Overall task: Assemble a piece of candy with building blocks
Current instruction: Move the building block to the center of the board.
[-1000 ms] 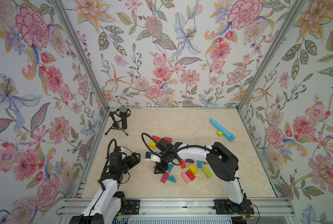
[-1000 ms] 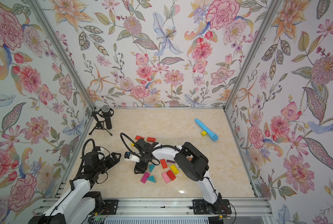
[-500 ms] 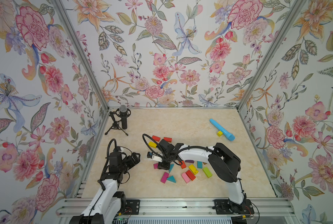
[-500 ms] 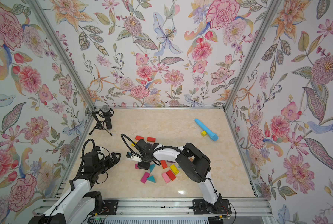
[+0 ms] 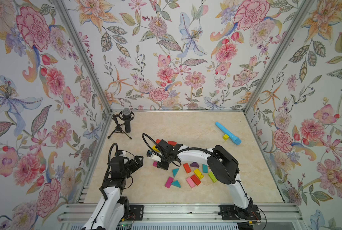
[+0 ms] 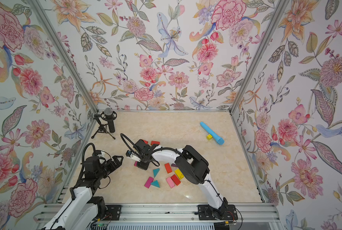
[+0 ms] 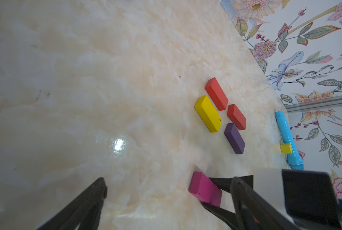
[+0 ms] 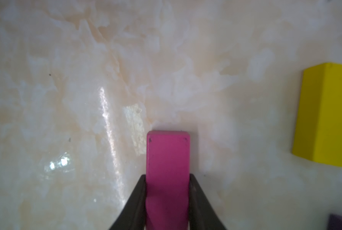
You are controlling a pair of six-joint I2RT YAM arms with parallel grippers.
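Magenta brick [image 8: 167,159] sits on the counter [image 8: 66,79], clamped between the tips of the right claw [image 8: 167,177], with the left claw [image 7: 169,182] spread wide nearby.

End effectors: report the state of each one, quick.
Left end effector: open, holding nothing.
Right end effector: closed on the magenta block.

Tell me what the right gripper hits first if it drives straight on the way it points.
The table: the right gripper points steeply down at it, shut on the magenta block, whose far end looks at or just above the surface.
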